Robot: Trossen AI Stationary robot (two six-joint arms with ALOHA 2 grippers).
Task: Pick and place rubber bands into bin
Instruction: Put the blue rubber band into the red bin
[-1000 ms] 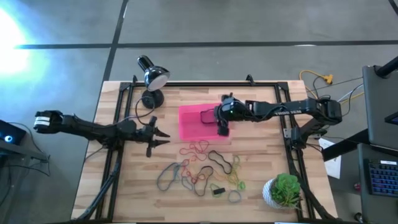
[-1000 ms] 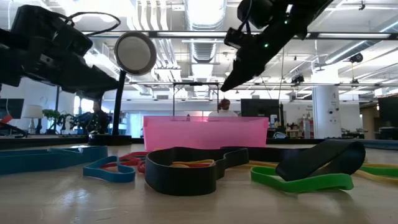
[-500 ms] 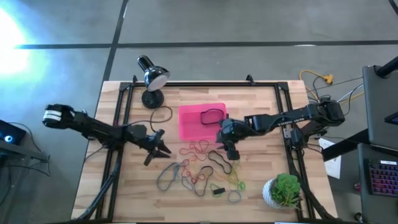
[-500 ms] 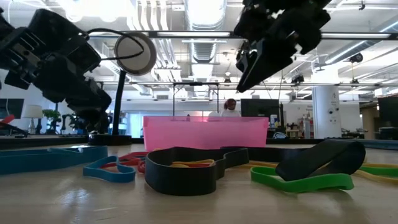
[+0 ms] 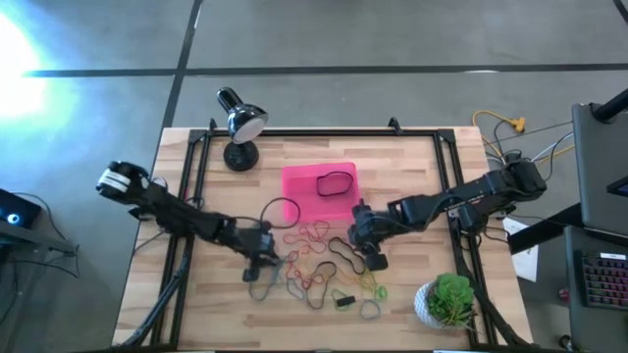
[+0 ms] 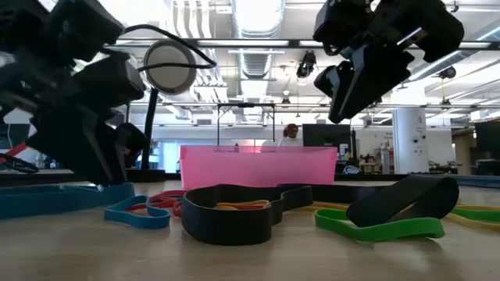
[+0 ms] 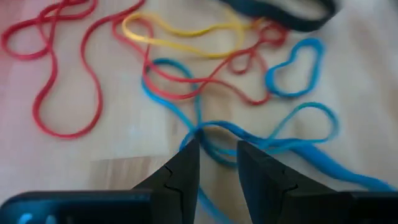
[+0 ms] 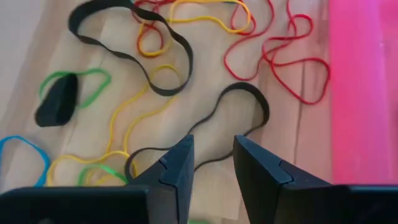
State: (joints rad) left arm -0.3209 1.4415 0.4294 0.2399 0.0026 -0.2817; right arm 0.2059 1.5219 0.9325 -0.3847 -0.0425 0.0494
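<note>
Many rubber bands (image 5: 319, 265) in red, yellow, blue, green and black lie flat on the wooden table, near of the pink bin (image 5: 306, 196). One black band (image 5: 336, 183) lies inside the bin. My left gripper (image 5: 267, 259) hangs open over the pile's left part, tilted down, its fingertips (image 7: 216, 168) just above a blue band (image 7: 249, 134). My right gripper (image 5: 373, 258) is open over the pile's right part, well above the table in the low view (image 6: 344, 101). A wavy black band (image 8: 239, 121) lies below its fingertips (image 8: 213, 155).
A black desk lamp (image 5: 235, 123) stands at the far left corner. A white pot with a green plant (image 5: 446, 299) stands at the near right corner. Black frame rails (image 5: 191, 196) run along the table's left and right sides. Bare wood lies far of the bin.
My left gripper has swung from the table's left toward the right and near, onto the pile, tipping downward. My right gripper has gone from over the bin toward the near edge, to above the pile's right part. The bands have stayed in place.
</note>
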